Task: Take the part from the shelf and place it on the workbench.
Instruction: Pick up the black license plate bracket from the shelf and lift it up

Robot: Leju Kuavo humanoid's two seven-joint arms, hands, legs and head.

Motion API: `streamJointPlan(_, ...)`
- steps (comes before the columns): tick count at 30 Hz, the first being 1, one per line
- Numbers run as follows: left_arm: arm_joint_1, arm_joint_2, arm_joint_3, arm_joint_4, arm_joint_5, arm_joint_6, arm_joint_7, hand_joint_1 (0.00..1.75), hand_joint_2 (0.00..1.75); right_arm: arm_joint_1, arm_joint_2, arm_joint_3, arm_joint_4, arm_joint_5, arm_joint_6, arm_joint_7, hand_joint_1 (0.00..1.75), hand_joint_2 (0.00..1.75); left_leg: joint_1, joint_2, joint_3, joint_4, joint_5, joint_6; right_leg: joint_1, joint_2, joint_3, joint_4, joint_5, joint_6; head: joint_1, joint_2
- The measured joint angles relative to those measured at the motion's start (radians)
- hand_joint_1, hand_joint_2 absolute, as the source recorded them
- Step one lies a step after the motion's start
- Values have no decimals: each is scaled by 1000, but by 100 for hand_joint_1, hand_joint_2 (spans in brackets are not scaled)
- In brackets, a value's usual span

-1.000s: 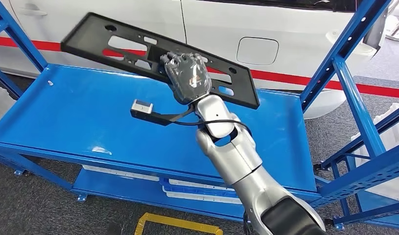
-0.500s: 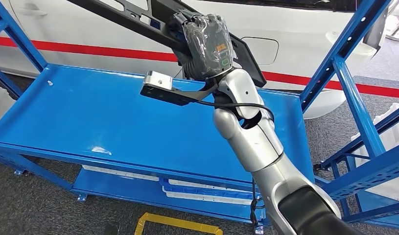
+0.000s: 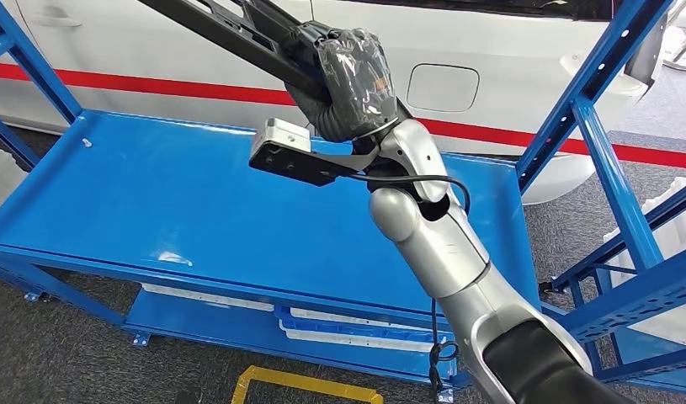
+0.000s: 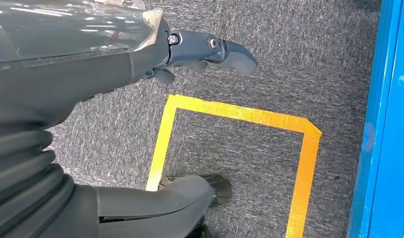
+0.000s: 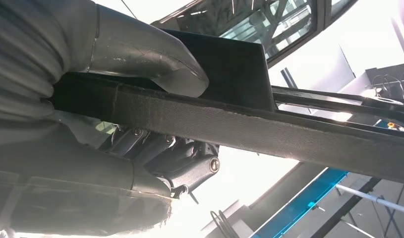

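While the right hand (image 3: 349,80) grips the long flat black plastic part (image 3: 226,32) raised above the blue metal shelf (image 3: 154,202), the left hand (image 4: 140,59) hangs empty, fingers apart.

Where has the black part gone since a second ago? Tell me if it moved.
Yes. The black part, gripped by the right hand, has risen off the blue shelf, up across the white car.

Part (image 3: 238,34) runs off the top edge; fingers (image 3: 310,42) partly hidden
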Motion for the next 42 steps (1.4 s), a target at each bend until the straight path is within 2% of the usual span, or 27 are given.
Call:
streamJointPlan(3, 1, 2, 1, 0, -1, 0, 16, 0, 175, -1, -1, 1, -5, -19, 5, -1, 175, 175, -2, -2, 1, -4, 4, 16, -11, -3, 5, -9, 7, 12, -1, 0)
streamJointPlan(5, 1, 3, 2, 0, -2, 2, 31, 0, 175, -3, -2, 1, -9, -38, 8, -2, 175, 175, 2, -3, 11, -24, 17, 28, -12, 8, -3, 10, -9, 13, 1, 0)
streamJointPlan(6, 0, 3, 3, 0, -3, 3, 37, 0, 175, -5, -4, 0, -11, -47, 8, -3, 175, 175, 4, -4, 15, -34, 24, 33, -12, 18, -20, 48, -32, 7, 2, 0)
streamJointPlan(8, 0, 3, 5, 0, -3, 3, 43, 0, 175, -5, -12, 0, -12, -59, 8, -8, 175, 175, 6, -10, 15, -40, 31, 37, -13, 38, -77, 180, -94, -5, 3, 0)
streamJointPlan(10, 2, 3, 6, 0, -3, 1, 44, 0, 175, 2, -22, -1, -12, -67, 5, -14, 175, 175, 7, -18, 9, -39, 35, 34, -14, 46, -122, 281, -127, -3, 3, 0)
streamJointPlan(11, 3, 3, 7, 0, -3, 1, 45, 0, 175, 6, -26, 0, -11, -70, 4, -18, 175, 175, 8, -22, 6, -37, 38, 30, -17, 48, -119, 278, -121, 5, 3, 0)
streamJointPlan(14, 5, 3, 8, 0, -5, -1, 45, 0, 175, 10, -30, 0, -10, -74, 1, -23, 175, 175, 14, -29, -2, -28, 41, 21, -26, 48, -51, 148, -66, 31, 3, 0)
streamJointPlan(17, 5, 3, 8, 0, -5, -1, 45, 0, 175, 10, -30, 0, -10, -74, 0, -23, 175, 175, 16, -29, -3, -26, 41, 19, -28, 48, -37, 121, -56, 35, 3, 0)
streamJointPlan(18, 5, 4, 8, 0, -7, -1, 45, 0, 175, 11, -31, 0, -10, -74, -1, -24, 175, 175, 14, -32, -9, -19, 40, 12, -27, 50, -27, 100, -49, 31, 2, 0)
streamJointPlan(20, 7, 8, 9, 0, -12, 0, 47, 0, 175, 13, -30, 1, -10, -75, -5, -27, 175, 175, 18, -31, -33, 12, 21, -11, -27, 53, -18, 60, -23, 6, 1, 0)
streamJointPlan(21, 8, 10, 10, 0, -14, 1, 48, 0, 175, 15, -29, 1, -10, -75, -6, -28, 175, 175, 19, -29, -53, 51, -7, -24, -26, 54, -17, 43, -9, -10, 1, 0)
streamJointPlan(22, 8, 11, 10, 0, -15, 1, 50, 0, 175, 16, -27, 2, -10, -75, -7, -28, 175, 175, 22, -26, -74, 105, -47, -29, -25, 53, -27, 44, 1, -24, 0, 0)
streamJointPlan(24, 8, 11, 10, 0, -15, 2, 50, 0, 175, 16, -25, 3, -9, -74, -7, -28, 175, 175, 22, -23, -117, 239, -129, -31, -17, 50, -43, 44, 12, -35, 0, 0)
streamJointPlan(25, 8, 12, 10, 0, -15, 2, 50, 0, 175, 16, -24, 4, -8, -74, -7, -28, 175, 175, 22, -23, -126, 283, -151, -30, -13, 48, -51, 45, 18, -37, 0, 0)
streamJointPlan(26, 8, 12, 10, 0, -14, 2, 50, 0, 175, 17, -22, 5, -6, -75, -7, -28, 175, 175, 21, -23, -116, 292, -155, -26, -9, 47, -58, 45, 24, -38, 0, 0)
streamJointPlan(27, 8, 12, 10, 0, -14, 2, 48, 0, 175, 16, -19, 6, -4, -75, -7, -29, 175, 175, 20, -23, -85, 258, -143, -20, -5, 47, -65, 45, 30, -38, 0, 0)
streamJointPlan(29, 7, 13, 10, -2, -13, 3, 44, 0, 175, 15, -11, 9, -2, -75, -7, -30, 175, 175, 11, -21, 15, 123, -109, 0, 1, 47, -76, 44, 41, -36, 0, 0)
streamJointPlan(30, 6, 13, 10, -2, -13, 3, 42, 0, 175, 13, -8, 10, -2, -75, -7, -31, 175, 175, 6, -20, 52, 65, -95, 8, 3, 46, -78, 44, 46, -32, 1, 0)
streamJointPlan(31, 4, 14, 10, -3, -13, 3, 41, 0, 175, 11, -5, 11, -1, -75, -8, -32, 175, 175, 0, -19, 72, 32, -89, 14, 2, 45, -80, 43, 51, -26, 1, 0)
streamJointPlan(34, 3, 14, 11, -4, -13, 4, 39, 0, 175, 9, 0, 13, 3, -75, -9, -35, 175, 175, -9, -21, 72, 12, -68, 26, -1, 37, -83, 40, 65, -6, 1, 0)
streamJointPlan(35, 3, 14, 11, -4, -13, 4, 39, 0, 175, 8, 1, 14, 5, -75, -10, -37, 175, 175, -8, -21, 69, 3, -54, 32, -1, 37, -91, 47, 57, -4, 2, 0)
streamJointPlan(36, 2, 14, 11, -4, -12, 4, 38, 0, 175, 6, 1, 14, 7, -75, -10, -38, 175, 175, -6, -19, 63, -6, -40, 38, 1, 39, -103, 68, 36, -5, 2, 0)
streamJointPlan(37, 1, 14, 12, -4, -11, 4, 37, 0, 175, 5, 1, 15, 9, -76, -11, -39, 175, 175, -4, -18, 55, -12, -27, 42, 2, 42, -120, 111, 0, -11, 3, 0)
streamJointPlan(39, 0, 13, 13, -4, -8, 4, 35, 0, 175, 3, 2, 17, 15, -76, -12, -40, 175, 175, -5, -18, 29, -13, -6, 46, 1, 46, -155, 237, -82, -22, 4, 0)
streamJointPlan(40, 0, 13, 14, -4, -6, 4, 34, 0, 175, 3, 2, 18, 19, -77, -12, -40, 175, 175, -5, -18, 14, -13, 4, 44, 1, 47, -163, 293, -107, -20, 4, 0)
streamJointPlan(41, 0, 13, 14, -4, -4, 4, 33, 0, 175, 2, 4, 20, 22, -77, -12, -40, 175, 175, -5, -18, 0, -12, 15, 43, 0, 47, -158, 320, -111, -14, 4, 0)
streamJointPlan(42, 0, 13, 15, -4, -3, 4, 32, 0, 175, 2, 6, 20, 26, -77, -12, -41, 175, 175, -5, -18, -14, -12, 25, 40, -1, 47, -135, 312, -99, -4, 4, 0)
